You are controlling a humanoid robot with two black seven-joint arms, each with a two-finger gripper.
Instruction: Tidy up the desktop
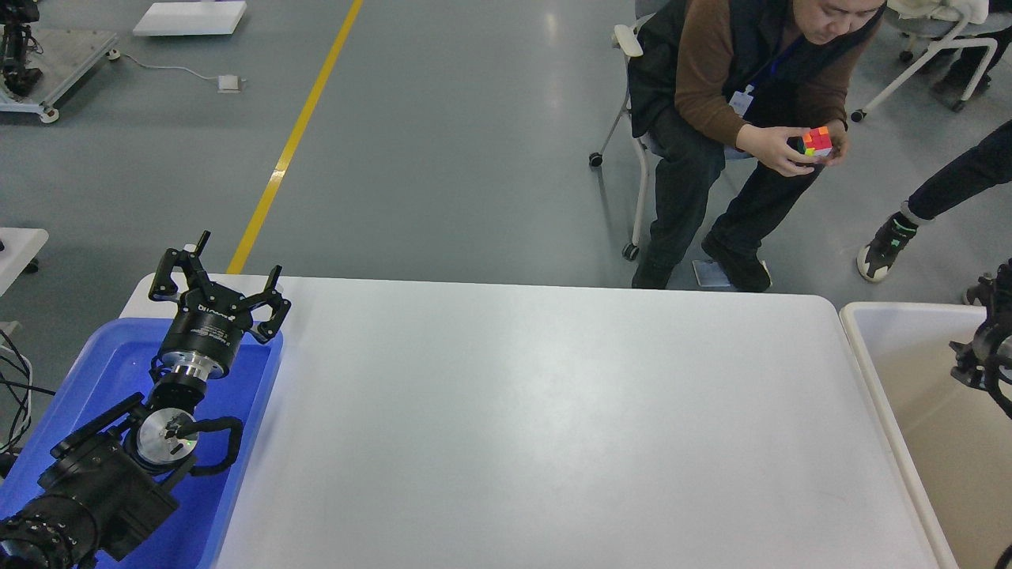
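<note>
Nearest me, at the lower left of the frame, my left arm rises over the blue plastic tray [249, 399], which sits on the left end of the bench. The left hand [220, 288] hangs above the tray's far edge with its two fingers spread wide apart and nothing between them. I read that as a release pose: a hand parked over a bin, fingers apart, is where I would expect it after a drop or while waiting for the next pick. I cannot see anything lying in the tray; the arm covers much of it.

The bench [538, 427], the white glossy desktop this task is about, fills the middle of the frame from the tray across to the right. I see no loose item on its bare surface, so I judge the tidying to be done or nearly so, unless something is hidden under the arm.

At the right edge, just beside the bench, stands the off-white bin [893, 356], set there, I suppose, as the second sorting place within reach of my right arm. The right hand [976, 356] shows only as a dark shape cut by the frame edge above that bin; I cannot tell whether its fingers are apart or together.

Farther off, at the upper right, a seated man [735, 71] holds a puzzle cube [817, 141] in both hands, well apart from the bench. A yellow floor line [296, 134] runs up the grey floor at the upper left.
</note>
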